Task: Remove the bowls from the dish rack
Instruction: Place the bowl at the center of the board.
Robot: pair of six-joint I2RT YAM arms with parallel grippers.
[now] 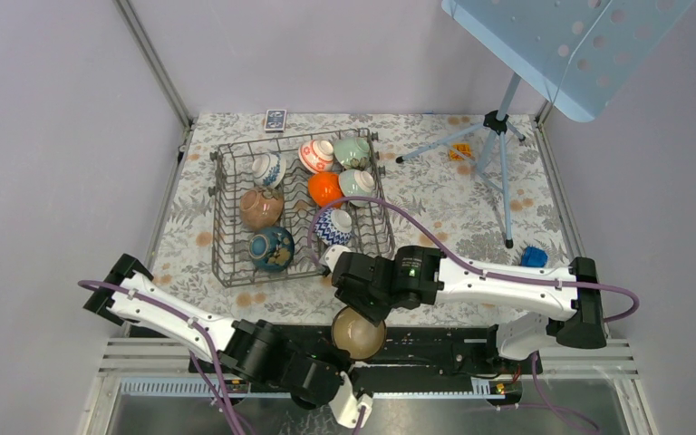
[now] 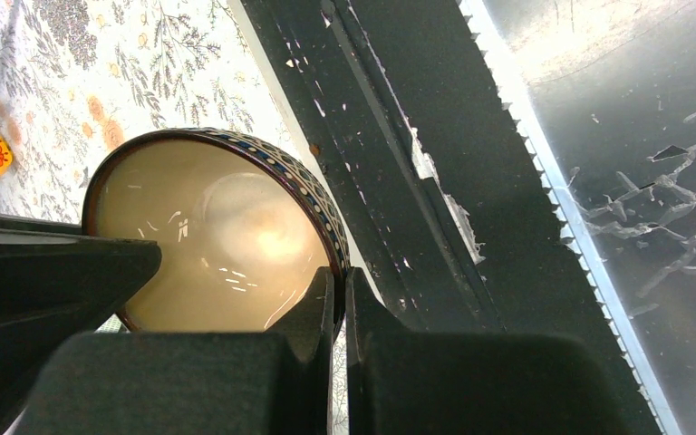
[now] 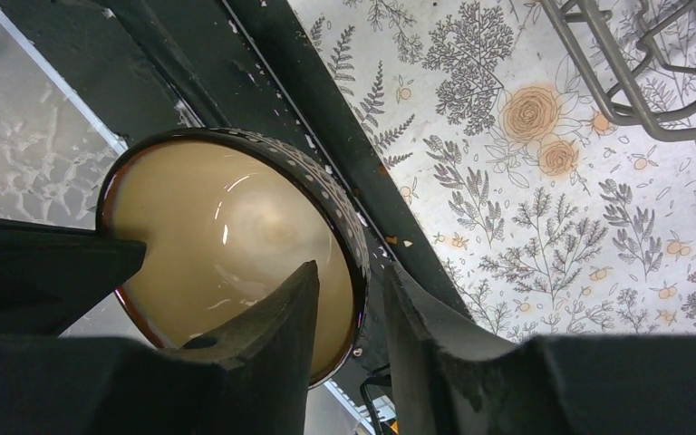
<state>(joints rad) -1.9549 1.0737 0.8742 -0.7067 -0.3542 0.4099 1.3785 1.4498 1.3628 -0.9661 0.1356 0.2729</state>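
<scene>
A brown bowl (image 1: 358, 333) with a cream inside and a patterned outer band hangs over the table's near edge, between both arms. My left gripper (image 1: 355, 364) is shut on its rim, one finger inside and one outside (image 2: 340, 276). The same bowl (image 2: 217, 236) takes up part of the left wrist view. My right gripper (image 1: 363, 308) straddles the opposite rim of the bowl (image 3: 236, 227); its jaws (image 3: 352, 268) stand open, with a gap on the outer side. The dish rack (image 1: 220, 208) stands behind on the floral cloth and holds several bowls, among them an orange one (image 1: 324, 188).
A black mounting strip (image 1: 435, 349) runs along the near edge under the bowl. A tripod stand (image 1: 500, 136) with a blue perforated panel (image 1: 562, 45) is at the back right. A small blue object (image 1: 533, 256), an orange item (image 1: 459, 151) and a small box (image 1: 275, 119) lie on the cloth.
</scene>
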